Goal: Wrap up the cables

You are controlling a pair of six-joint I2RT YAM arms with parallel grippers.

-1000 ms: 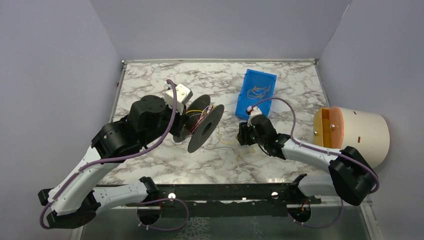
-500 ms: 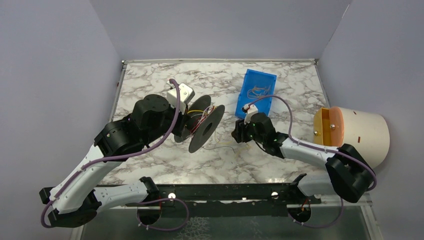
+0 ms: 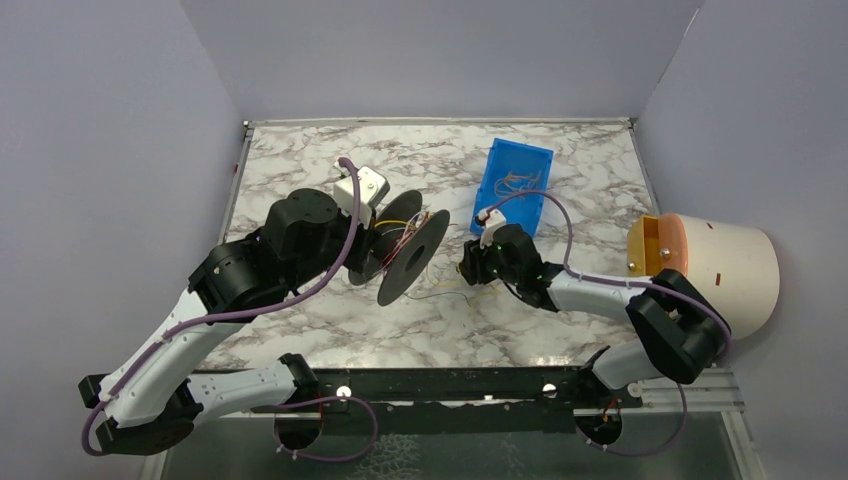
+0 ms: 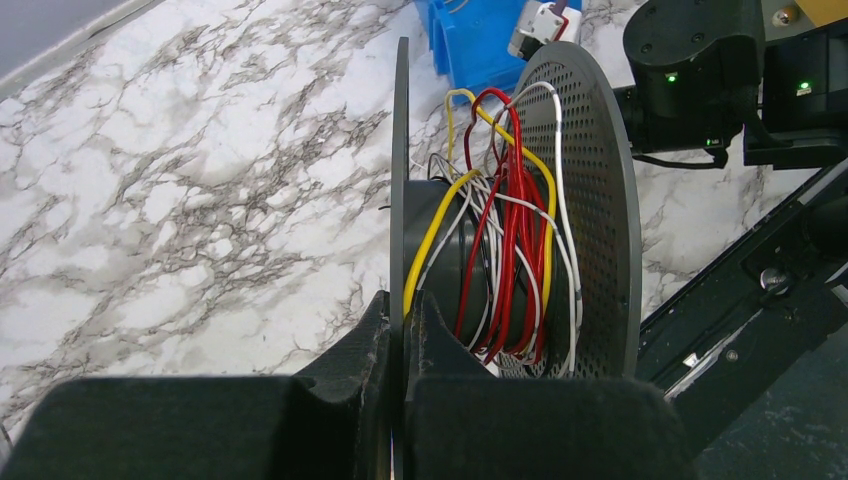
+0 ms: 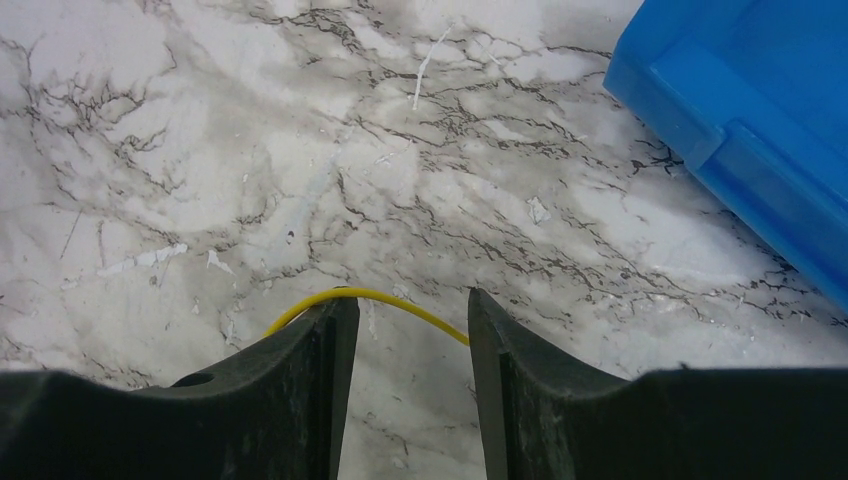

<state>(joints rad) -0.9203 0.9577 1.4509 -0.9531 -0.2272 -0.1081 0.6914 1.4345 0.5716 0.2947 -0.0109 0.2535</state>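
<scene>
Between your right fingers (image 5: 280, 390), standing apart, a yellow cable (image 5: 380, 296) arcs, while your left fingers (image 4: 340, 395) clamp the spool (image 4: 590, 200).

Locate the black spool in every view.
Top external: spool sits left of centre, over the marble top.
Left wrist: spool fills the middle, one disc edge-on in the shut left gripper.
Right wrist: not in it.
Shared landmark: blue bin, in all three.
</scene>
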